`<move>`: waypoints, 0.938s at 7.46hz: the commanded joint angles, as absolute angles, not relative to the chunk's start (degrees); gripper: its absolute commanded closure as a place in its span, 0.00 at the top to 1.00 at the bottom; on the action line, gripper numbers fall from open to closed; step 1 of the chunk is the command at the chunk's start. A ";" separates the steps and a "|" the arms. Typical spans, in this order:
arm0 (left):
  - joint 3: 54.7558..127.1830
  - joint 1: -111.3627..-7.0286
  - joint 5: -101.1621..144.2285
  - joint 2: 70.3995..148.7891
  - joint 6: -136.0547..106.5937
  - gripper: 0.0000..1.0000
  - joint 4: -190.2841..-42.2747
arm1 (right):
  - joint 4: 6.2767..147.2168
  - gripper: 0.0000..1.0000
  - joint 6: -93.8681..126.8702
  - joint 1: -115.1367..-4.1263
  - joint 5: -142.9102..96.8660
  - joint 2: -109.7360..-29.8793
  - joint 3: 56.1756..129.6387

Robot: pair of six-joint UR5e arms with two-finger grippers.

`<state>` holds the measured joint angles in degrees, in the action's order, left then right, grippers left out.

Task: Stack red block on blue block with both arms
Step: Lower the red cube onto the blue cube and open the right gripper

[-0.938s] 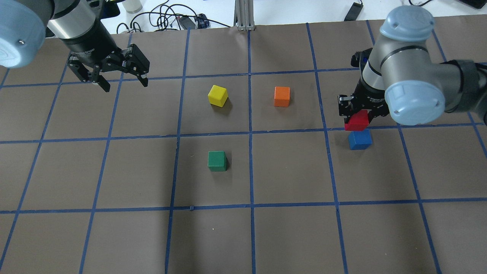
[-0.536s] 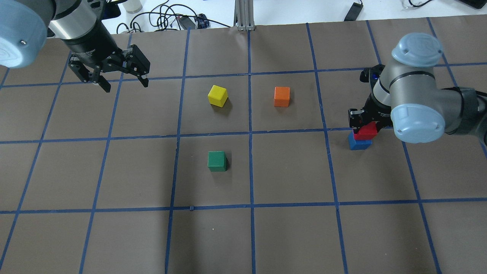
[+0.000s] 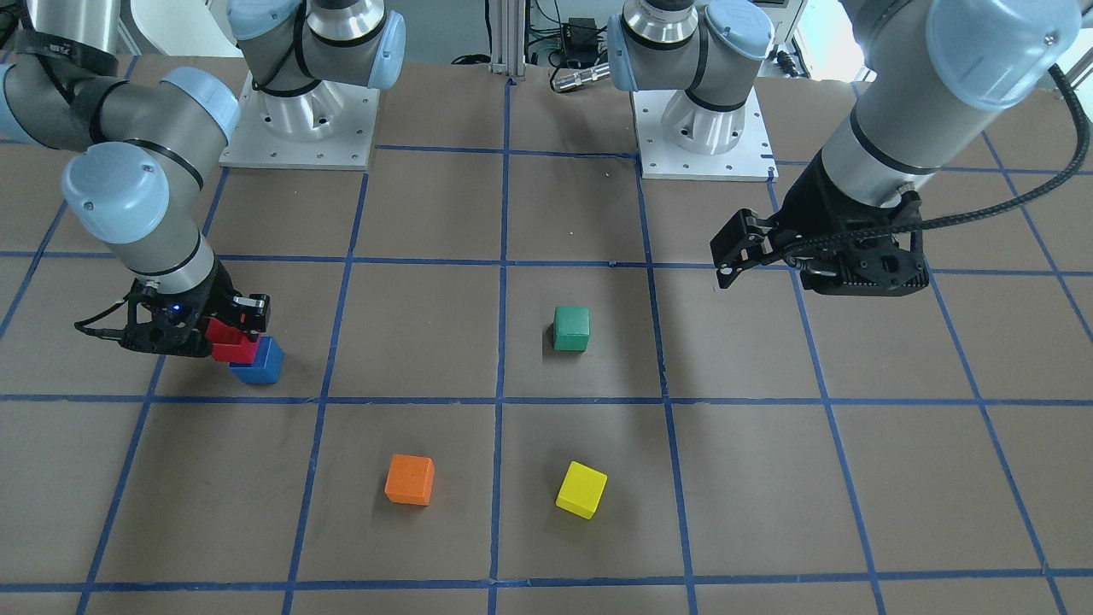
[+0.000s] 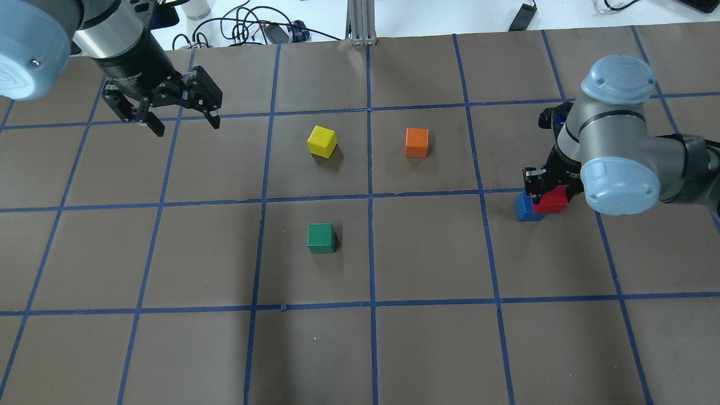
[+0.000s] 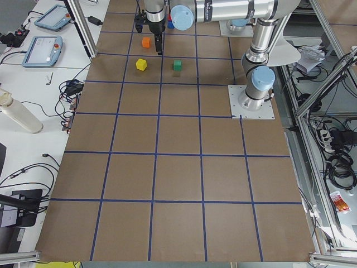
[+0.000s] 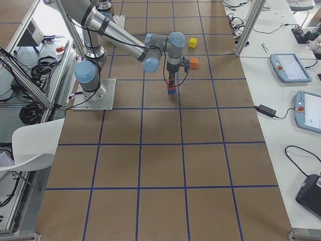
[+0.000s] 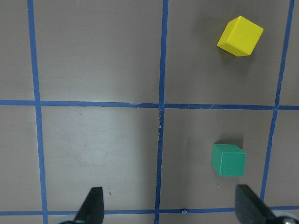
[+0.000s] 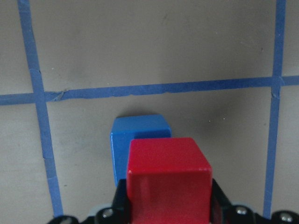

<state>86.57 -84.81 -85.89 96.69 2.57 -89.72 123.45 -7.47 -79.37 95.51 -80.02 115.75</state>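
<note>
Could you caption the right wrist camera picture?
The right gripper holds the red block over the blue block, above a blue-taped table.

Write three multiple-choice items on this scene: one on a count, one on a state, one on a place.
1. How many small matte cubes show in all?
A) four
B) five
C) six

2. The left pincer is:
A) open and empty
B) shut on a cube
C) shut on nothing

3. The small matte red cube is:
A) in the left pincer
B) lying alone, ungripped
C) in the right pincer, above the small matte blue cube

Answers:
1 B, since besides the red and blue ones there are a green cube, an orange cube and a yellow cube.
2 A, since its jaws stand wide apart with nothing between them.
3 C, since the right wrist view shows the red cube clamped over the blue cube.
</note>
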 commanded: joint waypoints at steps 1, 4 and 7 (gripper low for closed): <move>86.57 -84.81 -85.87 96.77 2.55 1.00 -89.74 | 123.57 0.58 -7.21 -79.37 95.28 -79.89 116.71; 86.66 -84.81 -85.78 96.59 2.64 1.00 -89.82 | 123.84 0.55 -7.12 -79.37 95.01 -80.07 116.02; 86.66 -84.81 -85.78 96.59 2.55 1.00 -89.82 | 123.75 0.44 -7.12 -79.45 93.53 -80.07 114.09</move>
<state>86.66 -84.81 -85.78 96.60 2.58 -89.79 123.85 -7.20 -79.42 94.51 -80.07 114.85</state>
